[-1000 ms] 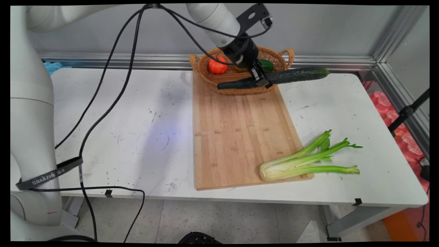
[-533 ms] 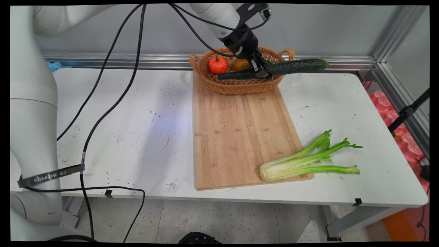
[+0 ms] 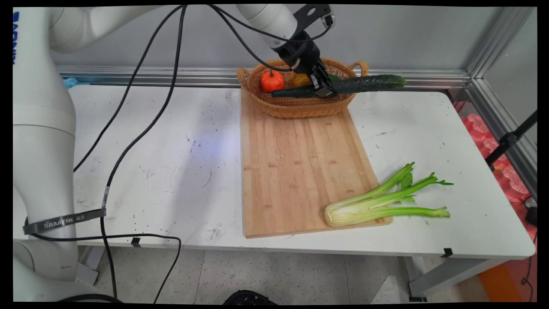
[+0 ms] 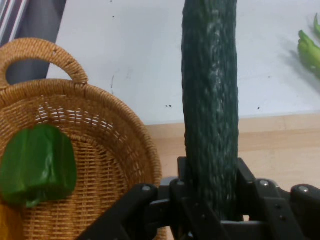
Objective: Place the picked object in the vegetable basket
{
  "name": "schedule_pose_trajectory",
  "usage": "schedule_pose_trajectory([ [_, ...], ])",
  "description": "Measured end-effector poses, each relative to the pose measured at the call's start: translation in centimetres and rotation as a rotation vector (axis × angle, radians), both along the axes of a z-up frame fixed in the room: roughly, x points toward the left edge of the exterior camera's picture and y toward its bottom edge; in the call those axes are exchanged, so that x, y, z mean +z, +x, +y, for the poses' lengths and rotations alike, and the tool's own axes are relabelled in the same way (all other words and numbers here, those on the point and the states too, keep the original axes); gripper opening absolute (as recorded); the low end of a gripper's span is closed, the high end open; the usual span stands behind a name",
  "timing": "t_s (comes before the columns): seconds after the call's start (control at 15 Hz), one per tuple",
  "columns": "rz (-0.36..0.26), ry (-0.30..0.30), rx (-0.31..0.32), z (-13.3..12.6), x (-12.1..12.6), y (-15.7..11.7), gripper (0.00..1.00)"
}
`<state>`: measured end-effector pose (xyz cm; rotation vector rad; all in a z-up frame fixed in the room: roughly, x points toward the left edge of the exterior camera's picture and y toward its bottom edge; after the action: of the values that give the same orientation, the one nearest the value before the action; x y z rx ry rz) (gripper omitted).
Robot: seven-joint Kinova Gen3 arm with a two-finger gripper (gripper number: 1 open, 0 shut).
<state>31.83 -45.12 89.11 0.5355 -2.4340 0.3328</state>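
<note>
A bunch of celery (image 3: 381, 199) is lying nearest the camera, its pale base resting on the near right corner of the wooden cutting board (image 3: 296, 167) and its green stalks trailing off onto the white table (image 3: 150, 150). In the hand view only the tips of it are showing at the right edge. A black strap around the arm at the left is carrying white lettering that is reading roughly "SAMZHE"; the characters after it are too small to make out.

Farther back, the wicker basket (image 3: 300, 107) is sitting at the board's far end. The gripper (image 3: 322, 90) is hanging over the basket with its fingers clamped around a long dark cucumber (image 3: 369, 83), which is lying nearly level, one end reaching out past the basket's right handle and the other pointing across the basket. The gripper is covering the cucumber's middle. Inside the basket a small orange-red pepper (image 3: 272, 80) is sitting at the left, a yellow-orange item (image 3: 301, 80) is showing only partly behind the gripper, and a green pepper (image 4: 37, 167) is lying beside it, mostly hidden in the main view.
</note>
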Motion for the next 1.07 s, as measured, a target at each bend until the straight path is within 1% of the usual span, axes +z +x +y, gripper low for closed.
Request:
schedule_pose_trajectory([
  [0.33, -0.017, -0.022, 0.008, -1.4, -1.0, 1.1, 0.0],
  [0.8, -0.027, -0.042, 0.052, -3.6, -2.4, 2.9, 0.0],
  [1.07, -0.028, -0.053, 0.068, -4.6, -3.0, 3.4, 0.0],
])
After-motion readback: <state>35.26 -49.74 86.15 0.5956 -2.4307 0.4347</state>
